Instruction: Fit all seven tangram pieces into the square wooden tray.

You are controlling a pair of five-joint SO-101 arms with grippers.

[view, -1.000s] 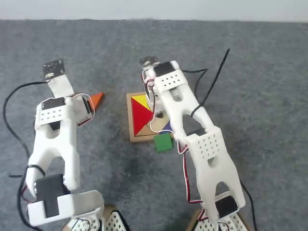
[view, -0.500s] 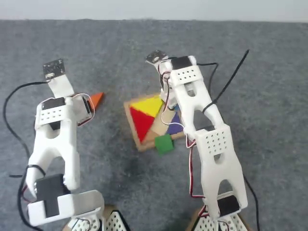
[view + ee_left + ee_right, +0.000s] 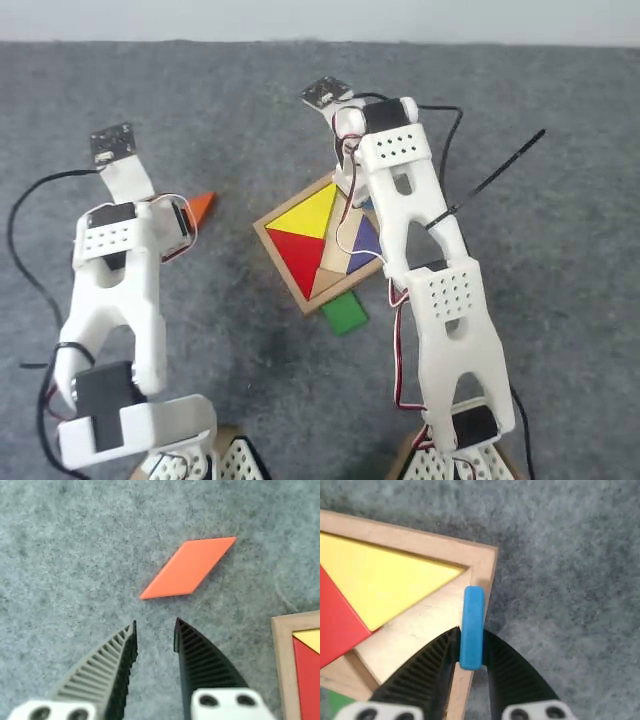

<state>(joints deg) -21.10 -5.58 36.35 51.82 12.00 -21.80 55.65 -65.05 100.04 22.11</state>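
- Right gripper (image 3: 471, 635): clamped on the blue piece (image 3: 472, 625), which I hold on edge, thin side towards the wrist camera.
- The blue piece sits over the tray (image 3: 485, 580) at one corner, right above the rim. I can't tell whether it touches the wood.
- That corner's floor is bare, just beside the yellow triangle (image 3: 385, 580).
- From above, the tray (image 3: 281, 268) lies corner-on to my bases, on grey carpet (image 3: 230, 120), with my right arm reaching over its far corner.
- In the tray: the yellow triangle (image 3: 308, 213) and red triangle (image 3: 298, 258) lie flat, touching along one short edge. A purple piece (image 3: 365, 240) is partly hidden under my right arm.
- There's a pale wood patch between red and purple. It could be a piece or bare floor, can't tell.
- The green piece (image 3: 345, 313) is outside the tray, flat on the carpet against the tray edge nearest my bases.
- Left gripper (image 3: 155, 624): fingers slightly apart with nothing between them, tips just above the carpet.
- The orange piece (image 3: 187, 567), a parallelogram, lies flat on the carpet just ahead of my left fingertips, not touching them.
- From above, the orange piece (image 3: 203, 205) is between my left arm and the tray, apart from both.
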